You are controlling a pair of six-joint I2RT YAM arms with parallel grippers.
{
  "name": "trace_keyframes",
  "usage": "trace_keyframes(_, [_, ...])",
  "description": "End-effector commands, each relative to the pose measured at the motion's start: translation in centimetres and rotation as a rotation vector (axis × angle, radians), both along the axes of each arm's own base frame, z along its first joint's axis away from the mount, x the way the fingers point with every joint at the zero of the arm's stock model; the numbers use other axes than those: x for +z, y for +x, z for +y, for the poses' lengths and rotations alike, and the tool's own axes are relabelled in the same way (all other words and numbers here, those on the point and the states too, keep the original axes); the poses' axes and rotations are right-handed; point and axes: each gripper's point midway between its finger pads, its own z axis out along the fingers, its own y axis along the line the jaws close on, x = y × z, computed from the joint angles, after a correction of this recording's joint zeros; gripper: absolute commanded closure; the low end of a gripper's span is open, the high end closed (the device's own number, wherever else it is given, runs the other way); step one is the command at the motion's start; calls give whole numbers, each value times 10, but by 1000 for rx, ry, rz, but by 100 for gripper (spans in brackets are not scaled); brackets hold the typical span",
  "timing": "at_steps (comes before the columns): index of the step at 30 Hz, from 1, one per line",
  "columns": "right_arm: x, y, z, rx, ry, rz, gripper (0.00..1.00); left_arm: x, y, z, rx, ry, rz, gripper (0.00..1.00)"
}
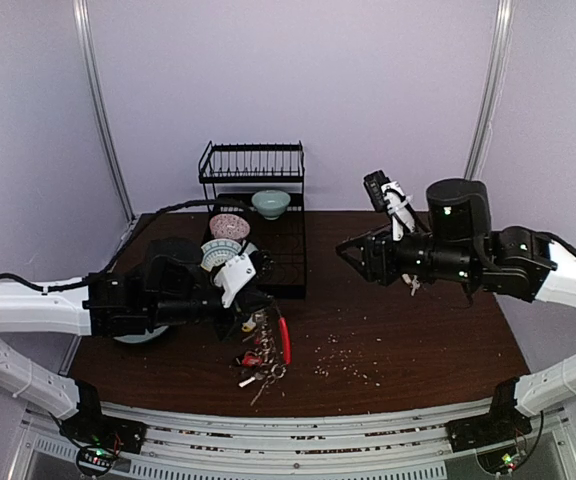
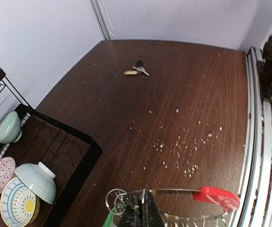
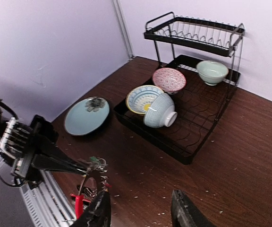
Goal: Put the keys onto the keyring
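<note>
Left wrist view has the left gripper (image 2: 140, 210) pinched tight on the thin wire of the keyring (image 2: 174, 191), with its red clip (image 2: 216, 198) jutting to the right above the table (image 2: 183, 94). From the top camera, the ring's bunch of tagged keys (image 1: 258, 368) hangs down toward the tabletop (whether it touches I cannot tell). The loose keys (image 2: 137, 71) lie well apart from it, on the wood beneath the right arm. The right gripper (image 3: 140, 201) hangs with fingers spread and nothing between them, facing the left gripper and the dish rack (image 3: 188, 142).
</note>
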Motion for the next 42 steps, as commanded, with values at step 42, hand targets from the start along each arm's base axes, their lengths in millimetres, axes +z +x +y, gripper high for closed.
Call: trace_keyframes(42, [-90,-68,125,928,-118,-366,93,35,-53,-2,-273,109,-110,100])
